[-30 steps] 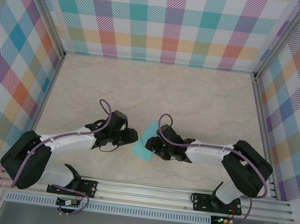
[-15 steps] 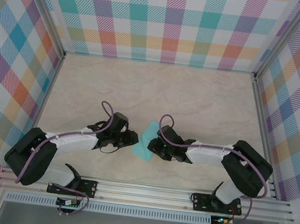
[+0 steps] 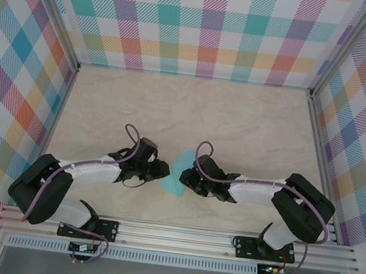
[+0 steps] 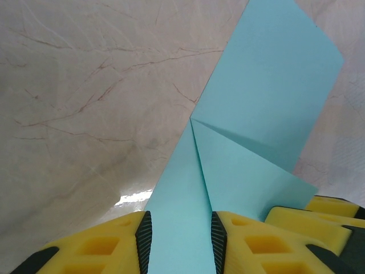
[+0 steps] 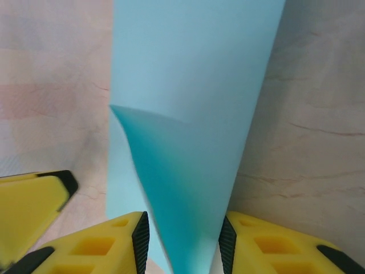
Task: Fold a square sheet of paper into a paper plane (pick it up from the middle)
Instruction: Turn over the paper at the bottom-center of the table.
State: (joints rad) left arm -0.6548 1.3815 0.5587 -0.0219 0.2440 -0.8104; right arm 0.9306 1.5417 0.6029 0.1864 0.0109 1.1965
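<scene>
The turquoise sheet of paper [image 3: 180,172] lies on the table between my two grippers, partly folded. In the left wrist view the paper [image 4: 268,97] shows a diagonal crease and a flap, and a strip of it runs between the fingers of my left gripper [image 4: 181,228], whose jaws stand apart. My left gripper [image 3: 163,169] sits at the sheet's left edge and my right gripper [image 3: 186,178] at its right edge. In the right wrist view a raised, curved flap of paper [image 5: 194,85] rises between the spread jaws of my right gripper [image 5: 183,234].
The marble-patterned tabletop [image 3: 193,111] stretches away behind the paper. Checked walls [image 3: 204,25] close in the back and both sides. An aluminium rail [image 3: 177,234] runs along the near edge by the arm bases.
The left arm has shifted a little to the right, toward the paper. The right gripper and the sheet have stayed almost where they were.
</scene>
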